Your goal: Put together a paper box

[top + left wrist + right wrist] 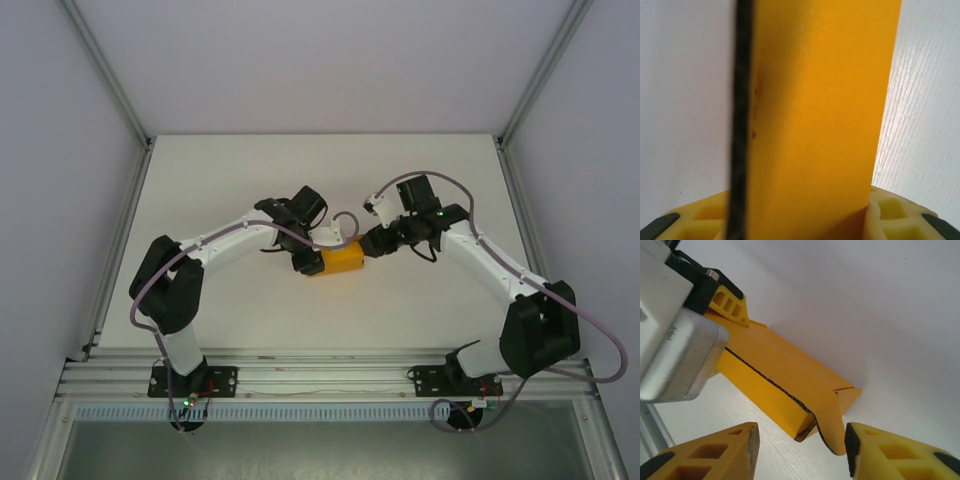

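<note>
The orange paper box (341, 260) is a long folded sleeve of corrugated card, held just above the middle of the white table. My left gripper (308, 258) is shut on its left end. In the left wrist view the box (815, 115) stands between both yellow fingers (900, 215). My right gripper (372, 246) is at the box's right end. In the right wrist view its jaws (801, 442) stand apart around a bent end flap (832, 427). The right pad (850, 445) is almost at the flap and the left finger (735, 450) is well clear. A left-gripper finger (730, 302) presses the far end.
The white table (250, 180) is walled by pale panels on three sides, with slanted metal posts (105, 70) at the back corners. An aluminium rail (320, 380) with both arm bases runs along the near edge. Cables loop over both arms.
</note>
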Action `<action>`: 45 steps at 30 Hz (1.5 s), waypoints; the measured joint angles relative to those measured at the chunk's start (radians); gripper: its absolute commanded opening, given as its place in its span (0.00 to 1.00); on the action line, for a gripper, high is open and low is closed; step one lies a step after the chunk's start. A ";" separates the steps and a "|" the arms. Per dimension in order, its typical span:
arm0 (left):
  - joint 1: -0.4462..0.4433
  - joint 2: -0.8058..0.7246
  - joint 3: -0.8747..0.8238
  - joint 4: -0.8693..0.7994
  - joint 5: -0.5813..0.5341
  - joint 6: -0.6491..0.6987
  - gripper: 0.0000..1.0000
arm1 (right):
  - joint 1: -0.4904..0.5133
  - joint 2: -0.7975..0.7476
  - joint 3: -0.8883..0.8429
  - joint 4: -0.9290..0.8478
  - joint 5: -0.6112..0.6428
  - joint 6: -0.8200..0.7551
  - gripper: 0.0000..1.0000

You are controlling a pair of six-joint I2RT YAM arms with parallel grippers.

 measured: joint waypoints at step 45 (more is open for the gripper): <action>0.008 0.064 0.079 -0.026 0.007 -0.097 0.39 | 0.200 -0.083 -0.377 0.663 0.514 0.646 0.00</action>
